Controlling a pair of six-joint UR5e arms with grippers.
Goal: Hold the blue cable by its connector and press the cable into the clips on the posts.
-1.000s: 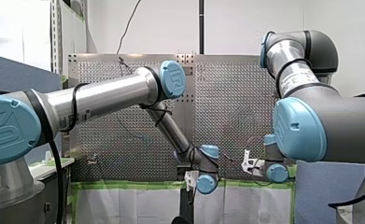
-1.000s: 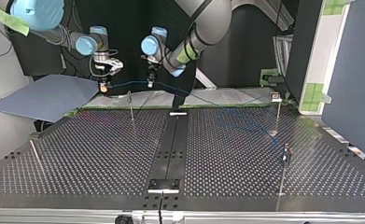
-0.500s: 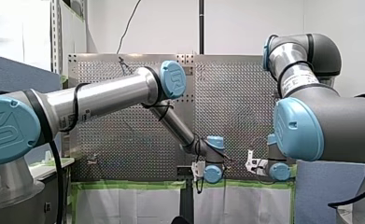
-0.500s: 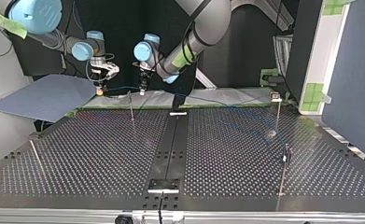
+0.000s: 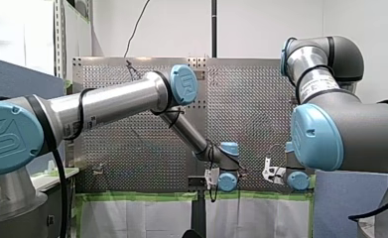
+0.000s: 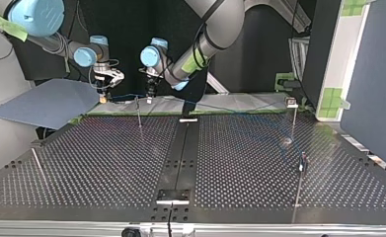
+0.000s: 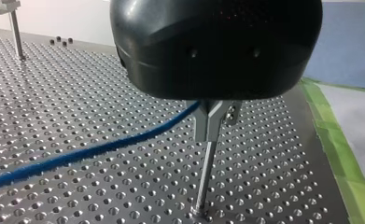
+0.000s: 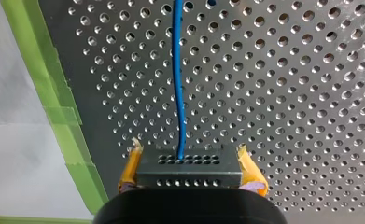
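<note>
- On my right gripper [image 8: 188, 154], the yellow pads [image 8: 248, 165] clamp the black connector [image 8: 189, 170], so I steer the cable's end.
- The blue cable [image 8: 178, 88] runs straight out from the connector, its long axis toward the clip post [image 7: 203, 177].
- At that post it meets the forked clip [image 7: 211, 120].
- My left gripper [image 6: 150, 96] hangs above that post, likely to press; its grip I cannot tell.

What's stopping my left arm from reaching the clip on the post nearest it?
Probably nothing. In the left wrist view the clip sits atop its post just under my left gripper, with the blue cable running up to it, and nothing else stands between them.
</note>
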